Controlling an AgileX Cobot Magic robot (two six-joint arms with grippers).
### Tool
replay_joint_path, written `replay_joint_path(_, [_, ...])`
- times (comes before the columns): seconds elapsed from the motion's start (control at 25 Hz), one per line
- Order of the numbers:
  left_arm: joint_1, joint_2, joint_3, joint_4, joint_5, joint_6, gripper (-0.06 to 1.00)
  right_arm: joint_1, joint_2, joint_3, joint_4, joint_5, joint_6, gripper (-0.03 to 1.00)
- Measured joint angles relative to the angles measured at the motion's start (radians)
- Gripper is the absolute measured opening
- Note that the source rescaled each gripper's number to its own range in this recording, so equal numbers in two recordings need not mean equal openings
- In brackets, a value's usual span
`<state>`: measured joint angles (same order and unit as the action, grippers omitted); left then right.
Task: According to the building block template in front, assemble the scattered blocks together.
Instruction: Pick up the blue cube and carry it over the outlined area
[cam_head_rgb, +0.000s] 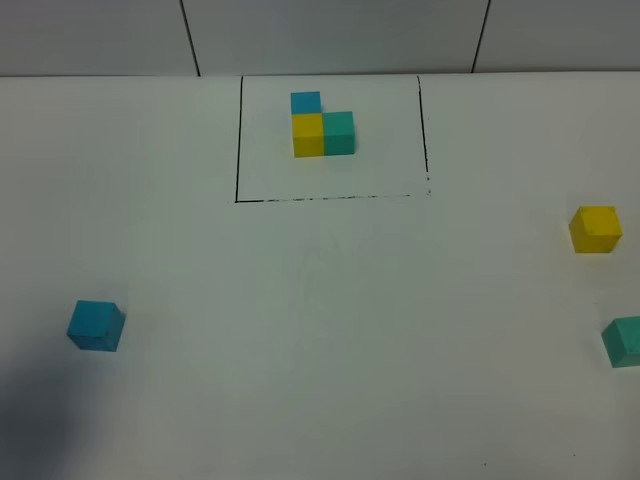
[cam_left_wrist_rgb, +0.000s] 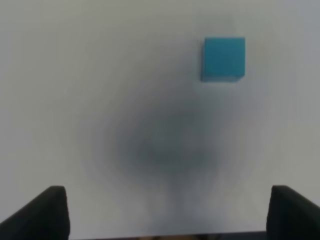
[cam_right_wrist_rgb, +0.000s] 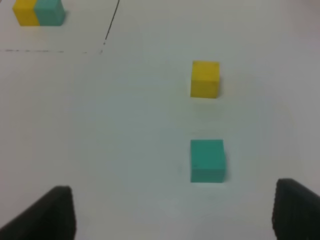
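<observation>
Left gripper (cam_left_wrist_rgb: 169, 212) — fingers spread wide, holding nothing — hangs apart from the blue block (cam_left_wrist_rgb: 223, 58). Right gripper (cam_right_wrist_rgb: 172, 212) likewise gapes wide, empty, touching nothing.

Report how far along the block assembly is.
Nothing is done yet: the template sits in its marked box, but the blue block, yellow block and green block lie scattered and apart. Nothing is in hand; the left pincer and right pincer are open and empty. Left: gather all three blocks and join them to match the template.
</observation>
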<state>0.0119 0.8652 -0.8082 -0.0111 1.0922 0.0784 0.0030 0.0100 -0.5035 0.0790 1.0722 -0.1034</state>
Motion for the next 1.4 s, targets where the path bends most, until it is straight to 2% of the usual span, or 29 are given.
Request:
replay_joint_path(0.16, [0.0, 0.259, -0.047, -0.053, -0.01, -0.018, 0.83, 0.0, 0.0, 0.0, 0.0, 0.0, 0.0, 0.62])
replay_joint_path(0.28, [-0.026, 0.387, -0.047, -0.107, -0.078, -0.017, 0.83, 0.0, 0.0, 0.0, 0.0, 0.0, 0.0, 0.62])
replay_joint_path(0.44, [-0.092, 0.496, -0.047, -0.1, -0.155, -0.01, 0.83, 0.0, 0.0, 0.0, 0.0, 0.0, 0.0, 0.62])
replay_joint_path(0.68, [-0.136, 0.575, -0.047, -0.091, -0.232, -0.008, 0.83, 0.0, 0.0, 0.0, 0.0, 0.0, 0.0, 0.62])
replay_joint_path(1.0, [-0.137, 0.639, -0.047, -0.046, -0.269, -0.062, 0.84, 0.0, 0.0, 0.0, 0.0, 0.0, 0.0, 0.62])
replay_joint_path(1.4, [-0.137, 0.772, -0.047, -0.073, -0.342, -0.087, 0.84, 0.0, 0.0, 0.0, 0.0, 0.0, 0.0, 0.62])
